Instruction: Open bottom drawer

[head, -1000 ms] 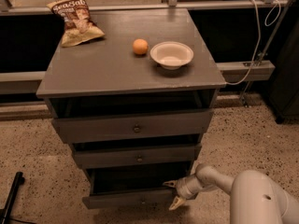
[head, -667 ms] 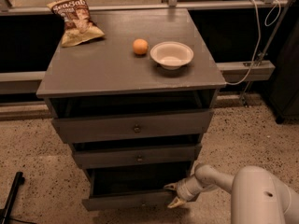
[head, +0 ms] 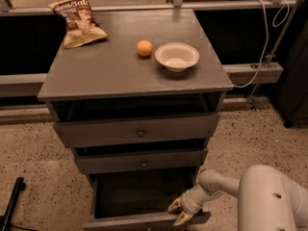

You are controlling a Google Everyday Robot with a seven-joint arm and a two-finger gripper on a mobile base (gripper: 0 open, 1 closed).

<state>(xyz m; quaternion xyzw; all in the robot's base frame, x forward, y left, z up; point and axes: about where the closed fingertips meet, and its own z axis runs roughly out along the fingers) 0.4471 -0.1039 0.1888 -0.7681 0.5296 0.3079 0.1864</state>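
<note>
Down at the lower edge, the bottom drawer (head: 126,223) stands pulled well out of the table (head: 120,71). The frame cuts off its grey front, so only the top of its knob can be seen. Its inside is a dark, shadowed hollow, and whether anything lies in there is hard to make out.

The gripper (head: 178,212) sits at the right end of that front. Its jaws are spread, one pale tip on the inner side and one on the outer, with the front's top edge between them. Whether they press the wood is unclear. The white, rounded arm (head: 269,196) comes in from the lower right, and its bulk runs out of frame.

Above it, the middle drawer (head: 115,163) and the top drawer (head: 106,133) each show a small round knob, and both sit a little proud of the carcass. Up top on the matt grey paint are a crinkled chip bag (head: 79,20) at the back left, a round orange (head: 144,48), and just beside it a shallow pale bowl (head: 177,57). A cable (head: 262,42) hangs at the right. The floor (head: 33,167) is speckled stone.
</note>
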